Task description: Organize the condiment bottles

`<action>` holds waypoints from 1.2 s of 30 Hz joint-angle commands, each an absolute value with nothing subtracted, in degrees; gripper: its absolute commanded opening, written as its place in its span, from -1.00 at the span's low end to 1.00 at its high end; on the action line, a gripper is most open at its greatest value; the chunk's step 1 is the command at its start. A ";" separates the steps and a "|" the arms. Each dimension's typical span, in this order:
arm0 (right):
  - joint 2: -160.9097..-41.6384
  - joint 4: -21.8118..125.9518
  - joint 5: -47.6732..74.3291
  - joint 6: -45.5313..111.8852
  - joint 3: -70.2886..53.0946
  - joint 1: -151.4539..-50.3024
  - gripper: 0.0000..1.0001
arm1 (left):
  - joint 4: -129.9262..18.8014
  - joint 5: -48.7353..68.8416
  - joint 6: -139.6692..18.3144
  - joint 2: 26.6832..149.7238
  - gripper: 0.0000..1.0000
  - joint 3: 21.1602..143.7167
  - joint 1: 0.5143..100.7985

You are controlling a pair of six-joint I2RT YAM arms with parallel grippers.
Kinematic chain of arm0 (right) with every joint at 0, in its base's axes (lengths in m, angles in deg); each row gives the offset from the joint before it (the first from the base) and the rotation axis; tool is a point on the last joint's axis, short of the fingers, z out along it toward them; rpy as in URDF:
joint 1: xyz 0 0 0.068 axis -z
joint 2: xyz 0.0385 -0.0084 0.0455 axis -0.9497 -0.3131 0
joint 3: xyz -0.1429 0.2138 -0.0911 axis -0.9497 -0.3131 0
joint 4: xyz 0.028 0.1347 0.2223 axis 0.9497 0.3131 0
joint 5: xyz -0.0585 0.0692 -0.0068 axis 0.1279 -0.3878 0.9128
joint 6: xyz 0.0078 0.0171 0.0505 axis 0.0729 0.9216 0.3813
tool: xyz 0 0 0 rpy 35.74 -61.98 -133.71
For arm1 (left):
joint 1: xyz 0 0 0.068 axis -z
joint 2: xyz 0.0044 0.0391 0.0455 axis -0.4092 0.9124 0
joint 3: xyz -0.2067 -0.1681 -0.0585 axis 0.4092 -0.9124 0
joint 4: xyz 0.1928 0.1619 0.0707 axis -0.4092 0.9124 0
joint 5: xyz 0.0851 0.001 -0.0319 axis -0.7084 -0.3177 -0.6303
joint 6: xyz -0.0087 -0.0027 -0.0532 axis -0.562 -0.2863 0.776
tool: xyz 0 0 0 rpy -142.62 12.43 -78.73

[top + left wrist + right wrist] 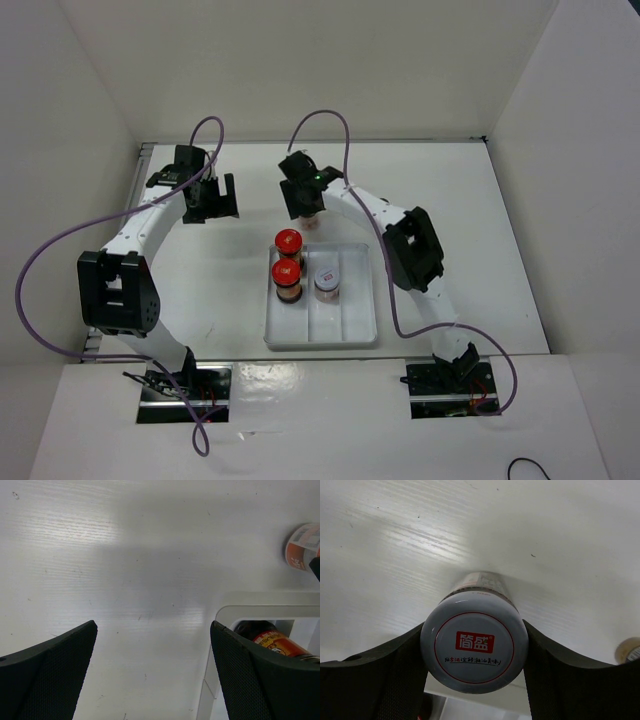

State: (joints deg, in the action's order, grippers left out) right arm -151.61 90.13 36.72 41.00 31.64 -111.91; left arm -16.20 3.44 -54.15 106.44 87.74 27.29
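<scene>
Tray [350,335] is sitting nearest with three jars [286,272], and just beyond its far rim the right claw [304,208] is gripping an upright white-lidded jar [474,647], while the left claw [212,198] is hovering wide open alongside.

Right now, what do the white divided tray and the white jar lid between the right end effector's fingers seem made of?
The white divided tray: likely moulded plastic, smooth semi-gloss; rounded corners, thin one-piece walls. The round white jar lid: probably plastic, possibly coated metal; glossy, with printed red label.
</scene>
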 commanded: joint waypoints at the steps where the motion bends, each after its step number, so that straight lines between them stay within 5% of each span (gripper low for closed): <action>1: -141.49 90.76 40.65 40.34 32.49 -111.57 -0.61 | -16.81 4.43 -54.85 106.31 1.00 89.46 26.97; 16: -121.81 90.42 38.81 45.08 12.81 -112.70 -0.64 | -16.81 4.96 -54.85 105.18 1.00 89.46 26.97; 26: -116.35 83.57 35.83 49.48 -1.51 -114.64 -0.64 | -16.81 5.48 -54.85 104.64 1.00 88.93 26.97; 36: -116.35 81.62 34.24 50.00 -2.67 -115.87 -0.66 | -16.81 5.48 -54.85 104.12 1.00 87.88 26.97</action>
State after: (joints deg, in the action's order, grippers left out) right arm -120.05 87.35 34.12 49.06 -3.35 -114.93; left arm -16.18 4.64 -54.17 106.27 87.74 27.29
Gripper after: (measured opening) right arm 0.699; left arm 1.000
